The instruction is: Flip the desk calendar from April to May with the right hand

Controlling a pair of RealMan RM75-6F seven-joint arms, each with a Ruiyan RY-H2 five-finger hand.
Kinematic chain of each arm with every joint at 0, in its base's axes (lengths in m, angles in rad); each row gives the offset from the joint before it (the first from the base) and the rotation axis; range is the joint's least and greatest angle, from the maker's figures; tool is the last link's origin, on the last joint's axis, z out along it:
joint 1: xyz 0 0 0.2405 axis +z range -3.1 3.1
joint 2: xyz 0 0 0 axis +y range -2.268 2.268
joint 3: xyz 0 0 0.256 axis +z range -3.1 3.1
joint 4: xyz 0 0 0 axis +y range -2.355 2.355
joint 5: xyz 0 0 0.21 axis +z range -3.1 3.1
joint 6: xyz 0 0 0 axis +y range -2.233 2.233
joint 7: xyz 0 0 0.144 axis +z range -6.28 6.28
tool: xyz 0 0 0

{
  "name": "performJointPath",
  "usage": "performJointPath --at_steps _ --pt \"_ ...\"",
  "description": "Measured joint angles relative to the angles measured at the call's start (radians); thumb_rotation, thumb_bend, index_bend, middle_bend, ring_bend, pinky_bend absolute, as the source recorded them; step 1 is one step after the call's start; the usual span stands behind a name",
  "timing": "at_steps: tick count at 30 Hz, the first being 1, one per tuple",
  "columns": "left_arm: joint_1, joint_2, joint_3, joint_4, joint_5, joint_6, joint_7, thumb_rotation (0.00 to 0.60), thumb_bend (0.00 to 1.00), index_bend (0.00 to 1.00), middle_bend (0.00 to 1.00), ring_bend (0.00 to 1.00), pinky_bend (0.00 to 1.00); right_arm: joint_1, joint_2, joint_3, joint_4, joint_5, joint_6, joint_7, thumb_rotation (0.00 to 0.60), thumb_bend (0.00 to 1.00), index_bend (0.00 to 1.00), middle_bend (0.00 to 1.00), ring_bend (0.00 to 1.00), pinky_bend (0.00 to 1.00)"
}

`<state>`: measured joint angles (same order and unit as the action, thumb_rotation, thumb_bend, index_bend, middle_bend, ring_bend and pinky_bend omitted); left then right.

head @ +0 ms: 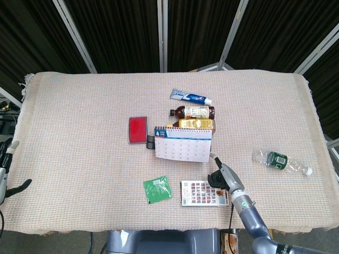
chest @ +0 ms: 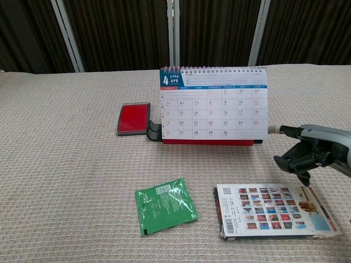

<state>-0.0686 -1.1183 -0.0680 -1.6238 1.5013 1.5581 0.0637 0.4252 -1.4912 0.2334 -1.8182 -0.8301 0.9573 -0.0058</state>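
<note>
Right hand near calendar, April page up

Calendar [chest: 214,105] stands upright mid-table [head: 79,121], showing the April page, spiral on top. Right hand [chest: 307,153] hovers just right of and in front of the calendar, above the card pack [chest: 274,218]; fingers curled down and in, holding nothing, one finger pointing toward the calendar's lower right corner, not touching it. In the head view the right hand [head: 221,177] sits between calendar [head: 183,146] and card pack [head: 204,193]. Left hand [head: 6,172] at the far left table edge, only partly in view; fingers look apart, nothing in it. Red pad [chest: 133,118] just left of the calendar, black clip [chest: 155,131] between them. Green packet [chest: 164,206] in front, left of the card pack. Behind the calendar: two bottles [head: 193,112] lying down and a toothpaste tube [head: 189,97]. Clear bottle [head: 280,161] lies well to the right.
</note>
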Motion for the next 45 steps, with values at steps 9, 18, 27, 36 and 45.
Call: performJointPath --at_steps 9,18,27,36,45 --pt "0.001 -0.002 0.004 -0.003 0.008 0.002 0.008 0.6 0.11 0.0 0.0 0.0 0.0 -0.019 -0.014 -0.027 -0.057 -0.016 0.105 -0.034 0.6 0.53 0.01 0.87 0.82 0.71" --pt "0.003 -0.001 0.006 -0.019 0.016 0.008 0.019 0.6 0.11 0.0 0.0 0.0 0.0 -0.049 -0.006 -0.067 -0.121 -0.081 0.147 -0.031 0.6 0.53 0.04 0.87 0.82 0.71" --pt "0.002 0.001 0.003 -0.016 0.011 0.005 0.011 0.6 0.11 0.0 0.0 0.0 0.0 -0.043 -0.029 -0.073 -0.117 -0.083 0.15 -0.04 0.6 0.52 0.09 0.87 0.82 0.71" --pt "0.003 -0.003 0.0 -0.014 0.008 0.008 0.007 0.6 0.11 0.0 0.0 0.0 0.0 -0.067 -0.041 -0.055 -0.129 -0.225 0.226 0.019 0.6 0.48 0.23 0.77 0.74 0.62" --pt "0.003 -0.011 -0.007 -0.015 -0.005 0.007 0.004 0.6 0.11 0.0 0.0 0.0 0.0 -0.085 0.005 0.017 -0.152 -0.318 0.285 0.111 0.6 0.38 0.27 0.39 0.35 0.36"
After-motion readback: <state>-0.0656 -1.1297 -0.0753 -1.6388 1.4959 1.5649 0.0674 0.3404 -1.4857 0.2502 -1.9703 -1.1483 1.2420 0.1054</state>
